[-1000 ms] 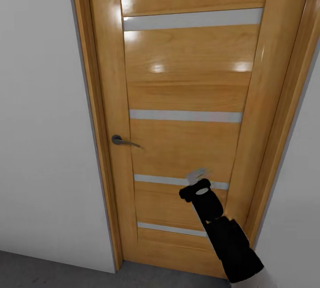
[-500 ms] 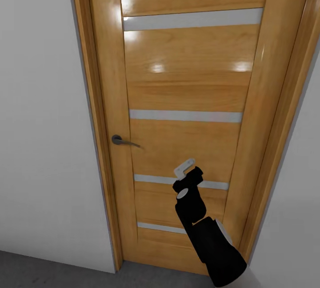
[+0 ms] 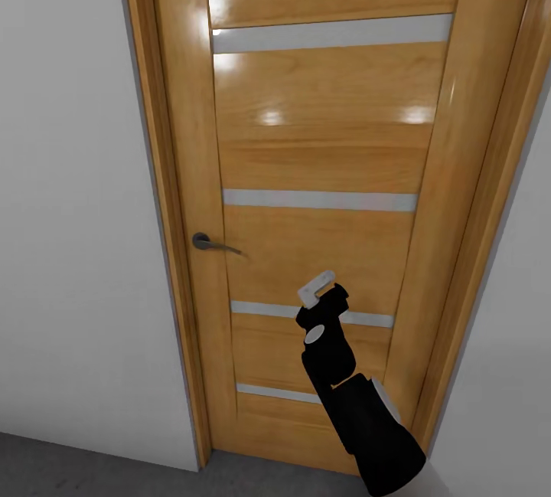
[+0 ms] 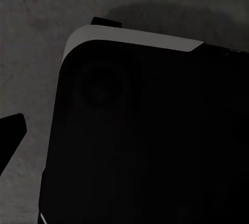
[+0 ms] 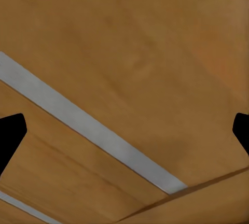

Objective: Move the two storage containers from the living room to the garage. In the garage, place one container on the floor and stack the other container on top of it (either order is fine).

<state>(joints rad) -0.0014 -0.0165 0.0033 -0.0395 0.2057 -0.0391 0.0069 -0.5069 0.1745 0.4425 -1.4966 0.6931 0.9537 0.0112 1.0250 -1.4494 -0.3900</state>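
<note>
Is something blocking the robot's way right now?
Yes. A closed wooden door stands right in front of the robot, shut in its frame. The right gripper is raised close to the lower panels, well to the side of the door handle, and holds nothing.

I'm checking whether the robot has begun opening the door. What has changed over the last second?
The right gripper swung left and slightly up across the glossy wooden door, toward the dark metal lever handle, most of it in the first half second. It holds nothing, jaws apart. The door, handle and camera view stayed put.

Right arm (image 3: 360,397) raised, fingers (image 5: 11,136) apart
</note>
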